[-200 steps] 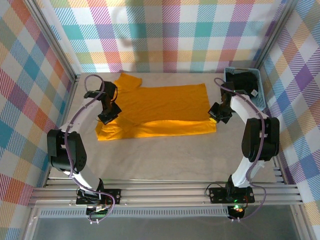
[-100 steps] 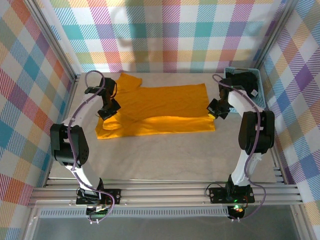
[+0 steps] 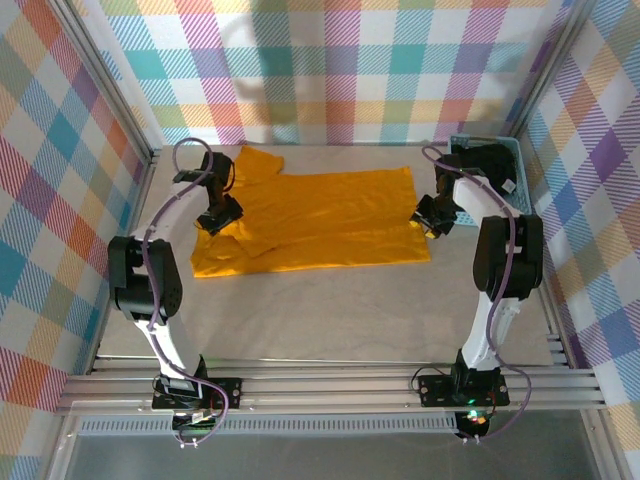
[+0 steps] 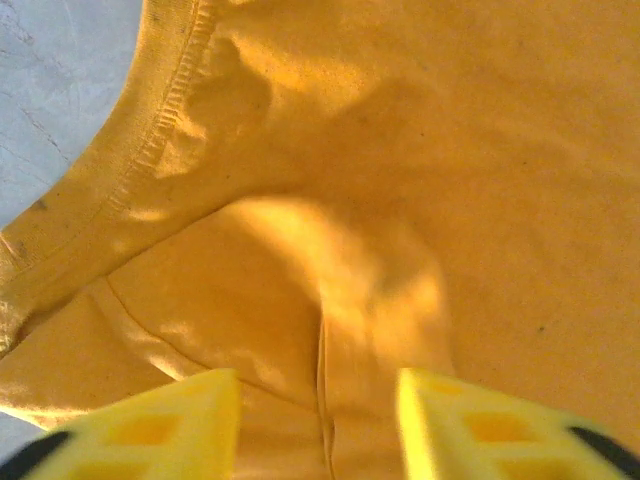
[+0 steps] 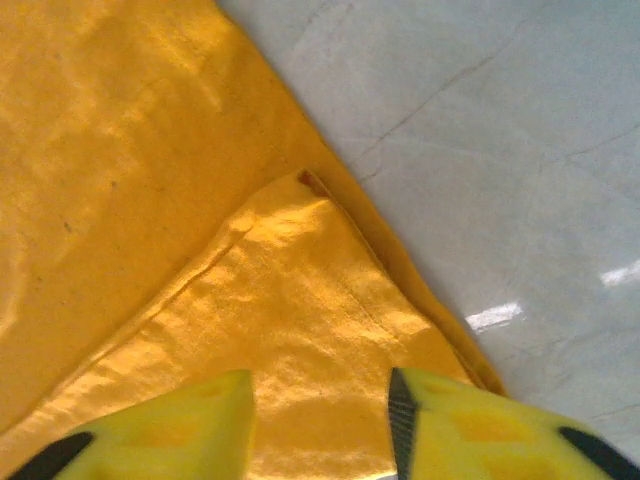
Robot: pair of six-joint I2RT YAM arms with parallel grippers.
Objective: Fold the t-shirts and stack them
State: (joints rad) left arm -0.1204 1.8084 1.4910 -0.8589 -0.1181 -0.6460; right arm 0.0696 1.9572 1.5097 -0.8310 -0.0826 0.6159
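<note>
The mustard-orange t-shirt (image 3: 330, 215) lies spread across the back of the table, its near edge doubled over on itself. My left gripper (image 3: 222, 222) hovers over the shirt's left end by a sleeve. In the left wrist view its yellow jaws stand apart (image 4: 320, 400) over a raised fold of orange cloth (image 4: 330, 270). My right gripper (image 3: 428, 218) is at the shirt's right edge. Its jaws (image 5: 320, 400) stand apart over a turned-over corner (image 5: 290, 260) lying on the lower layer. The black t-shirt (image 3: 495, 160) sits in the basket, a white tag (image 3: 509, 186) showing.
The light-blue mesh basket (image 3: 522, 195) stands at the back right corner, close behind the right arm. Bare grey tabletop (image 3: 350, 310) stretches from the shirt to the arm bases. Checked walls close in the sides and back.
Both grippers have moved toward the back of the table. The lifted, bright near fold of the shirt has settled flat onto the layer below.
</note>
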